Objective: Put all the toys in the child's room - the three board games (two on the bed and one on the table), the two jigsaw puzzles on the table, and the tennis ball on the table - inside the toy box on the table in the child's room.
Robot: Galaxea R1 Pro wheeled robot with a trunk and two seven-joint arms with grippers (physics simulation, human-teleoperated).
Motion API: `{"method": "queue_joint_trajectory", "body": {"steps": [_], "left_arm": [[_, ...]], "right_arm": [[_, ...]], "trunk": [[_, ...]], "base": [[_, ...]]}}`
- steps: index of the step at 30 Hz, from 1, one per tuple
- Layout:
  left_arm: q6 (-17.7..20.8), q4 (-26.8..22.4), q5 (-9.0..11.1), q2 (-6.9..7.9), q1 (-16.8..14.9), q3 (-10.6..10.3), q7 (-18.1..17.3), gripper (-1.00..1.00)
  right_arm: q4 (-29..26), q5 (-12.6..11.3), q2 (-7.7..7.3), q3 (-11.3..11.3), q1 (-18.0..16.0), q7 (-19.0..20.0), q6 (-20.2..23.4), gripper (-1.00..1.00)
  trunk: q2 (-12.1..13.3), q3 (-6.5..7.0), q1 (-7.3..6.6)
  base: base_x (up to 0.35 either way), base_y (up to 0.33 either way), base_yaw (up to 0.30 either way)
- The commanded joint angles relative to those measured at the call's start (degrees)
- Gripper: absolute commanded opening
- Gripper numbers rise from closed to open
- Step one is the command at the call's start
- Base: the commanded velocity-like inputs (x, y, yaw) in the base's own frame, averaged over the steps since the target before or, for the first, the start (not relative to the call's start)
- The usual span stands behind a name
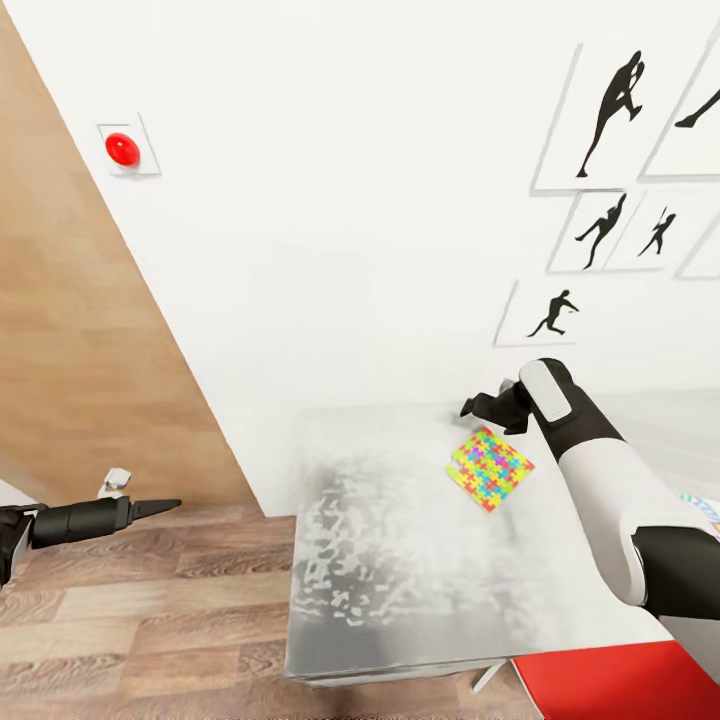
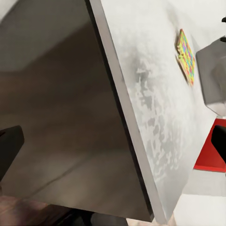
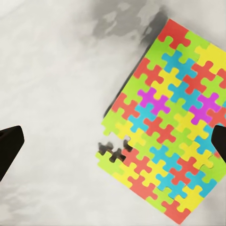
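One jigsaw puzzle [image 1: 490,468], a flat square of yellow, red, green and blue pieces, lies on the pale table [image 1: 400,560] towards its far right. My right gripper [image 1: 482,404] hovers open just above and behind it. In the right wrist view the puzzle [image 3: 169,132] sits under the open right gripper [image 3: 113,146], nearer one dark fingertip [image 3: 219,140], with a few pieces missing at one edge. My left gripper [image 1: 165,506] hangs over the wood floor left of the table; its wrist view shows it open [image 2: 113,146], facing the table's side [image 2: 70,122] and the puzzle [image 2: 186,52]. The toy box is out of view.
A brown wooden door [image 1: 70,330] stands at the left with a red button [image 1: 122,148] on the white wall beside it. Black silhouette prints [image 1: 610,110] hang at upper right. A red surface [image 1: 610,680] lies low by the table's near right corner. A colourful edge [image 1: 702,502] peeks out behind my right arm.
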Motion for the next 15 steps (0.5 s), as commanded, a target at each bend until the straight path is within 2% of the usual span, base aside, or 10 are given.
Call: {"method": "queue_joint_trajectory", "body": {"steps": [1, 15], "left_arm": [[0.6, 0.0, -0.6, -0.04, -0.1, 0.4, -0.4, 1.0], [0.6, 0.0, -0.6, -0.04, -0.1, 0.4, -0.4, 1.0]], "right_arm": [[-0.1, -0.6, -0.09, 0.3, -0.1, -0.5, 0.1, 1.0], [0.0, -0.4, -0.28, 0.3, -1.7, -0.7, 0.1, 1.0]], "trunk": [[-0.1, -0.2, 0.03], [-0.1, -1.52, 0.03]], "base": [[0.006, 0.0, 0.0], [0.001, 0.0, 0.0]]}}
